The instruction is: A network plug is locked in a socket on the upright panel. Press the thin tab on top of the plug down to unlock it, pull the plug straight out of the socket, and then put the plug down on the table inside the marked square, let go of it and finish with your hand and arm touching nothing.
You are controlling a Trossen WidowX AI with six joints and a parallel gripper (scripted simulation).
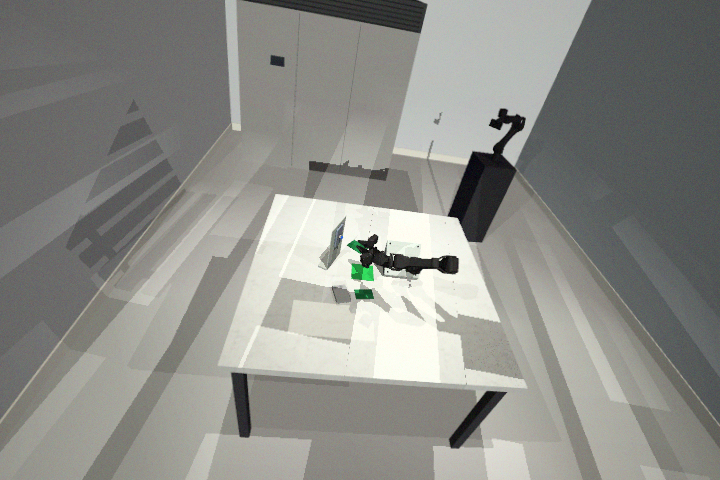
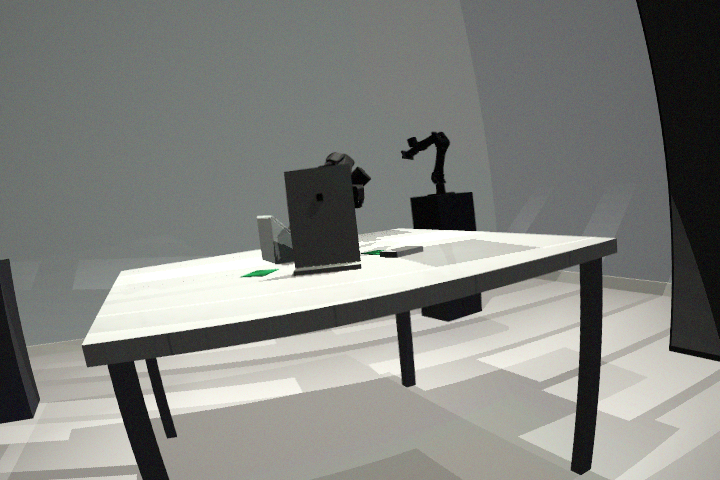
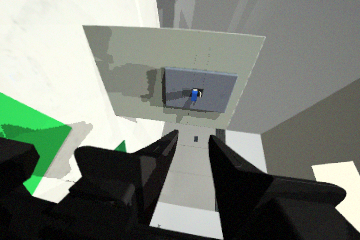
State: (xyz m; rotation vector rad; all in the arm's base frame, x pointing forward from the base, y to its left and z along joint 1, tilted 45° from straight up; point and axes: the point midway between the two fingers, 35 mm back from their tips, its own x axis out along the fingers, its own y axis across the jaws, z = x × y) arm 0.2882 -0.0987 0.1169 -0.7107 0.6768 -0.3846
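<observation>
The upright panel (image 1: 335,243) (image 2: 321,226) (image 3: 130,50) stands on the table (image 1: 304,350) (image 2: 213,300). Its front carries a blue-grey socket block (image 3: 218,82). The small blue plug (image 3: 194,95) sits in the socket at the block's middle; its thin tab is too small to make out. My gripper (image 1: 363,246) (image 3: 193,136) is partly open, with nothing between the fingers. It is in front of the panel, apart from it, and the plug shows beyond the gap between the fingertips. In the exterior view the panel hides most of the gripper. Which marking is the square is unclear.
Several green patches lie in front of the panel, one in the middle (image 1: 362,271) and one nearer the table's front (image 1: 363,294). A flat grey box (image 1: 341,294) (image 2: 404,251) lies beside them. A pale plate (image 1: 401,247) is beneath my arm. Another arm (image 1: 507,135) (image 2: 440,152) stands on a pedestal beyond the table.
</observation>
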